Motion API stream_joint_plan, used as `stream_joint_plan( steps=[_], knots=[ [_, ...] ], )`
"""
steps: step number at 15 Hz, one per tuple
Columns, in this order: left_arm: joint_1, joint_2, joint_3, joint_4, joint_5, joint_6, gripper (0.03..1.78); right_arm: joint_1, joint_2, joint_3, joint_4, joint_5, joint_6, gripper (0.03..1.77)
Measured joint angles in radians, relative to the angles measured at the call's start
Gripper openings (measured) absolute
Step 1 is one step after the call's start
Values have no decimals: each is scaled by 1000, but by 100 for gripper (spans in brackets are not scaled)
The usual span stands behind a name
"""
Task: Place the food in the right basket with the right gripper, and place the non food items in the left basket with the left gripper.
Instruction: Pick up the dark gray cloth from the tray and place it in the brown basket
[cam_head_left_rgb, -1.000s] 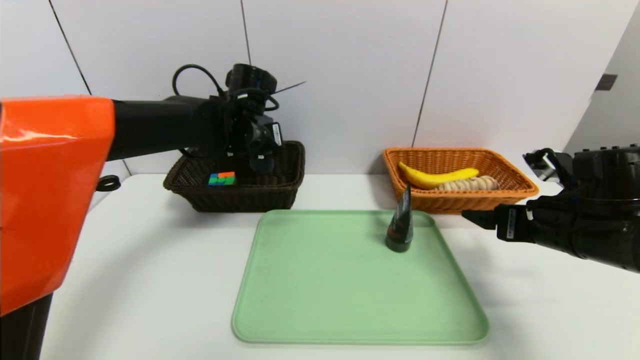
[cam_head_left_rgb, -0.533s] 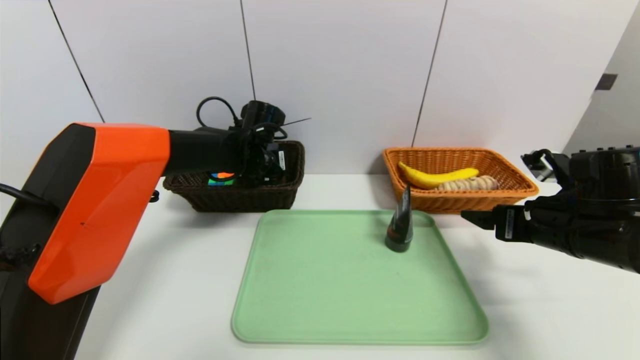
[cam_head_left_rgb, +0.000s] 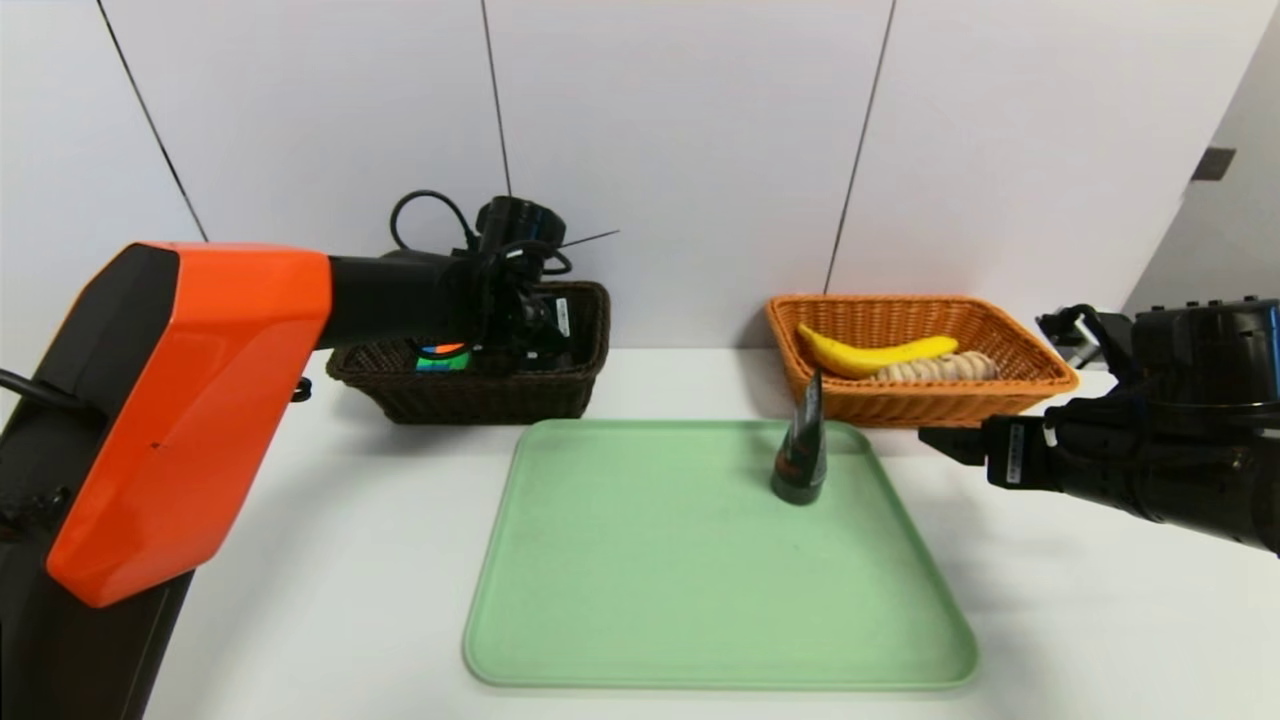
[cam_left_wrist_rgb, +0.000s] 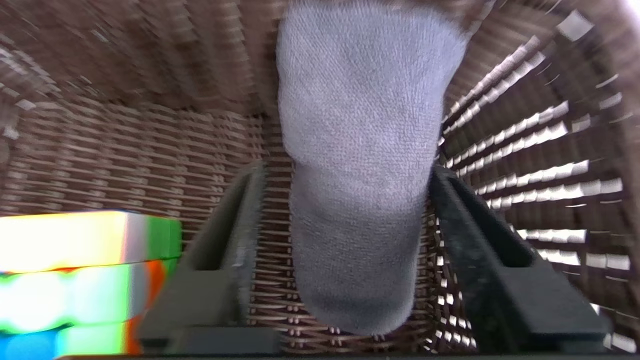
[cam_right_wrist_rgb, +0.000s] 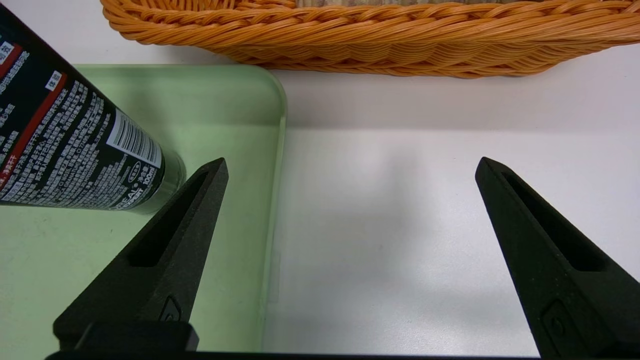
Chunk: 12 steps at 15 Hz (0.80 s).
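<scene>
Jaws of my left gripper (cam_left_wrist_rgb: 345, 220) stand apart around the grey rolled cloth (cam_left_wrist_rgb: 362, 150) inside the dark brown basket (cam_head_left_rgb: 470, 395), beside the puzzle cube (cam_left_wrist_rgb: 75, 270); one finger (cam_left_wrist_rgb: 475, 240) touches it. Right gripper (cam_right_wrist_rgb: 350, 250) hovers open by the green tray's right edge.

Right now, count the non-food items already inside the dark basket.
2: the puzzle cube against the dark basket's near wall, and the grey cloth roll beside it, between the left gripper's parted fingers. Others may be hidden.
</scene>
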Motion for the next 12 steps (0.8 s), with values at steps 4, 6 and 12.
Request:
stream_joint_plan(
  steps=[4,6,12],
  knots=[
    [0,-30,0,7,-8,0,140,3,0,0,0,-1,-1,171],
    [-1,-36,0,18,-7,-1,147,4,-1,0,0,-3,-2,171],
    [-30,-136,0,30,-7,-4,160,4,-16,21,-1,-5,-2,171]
  ],
)
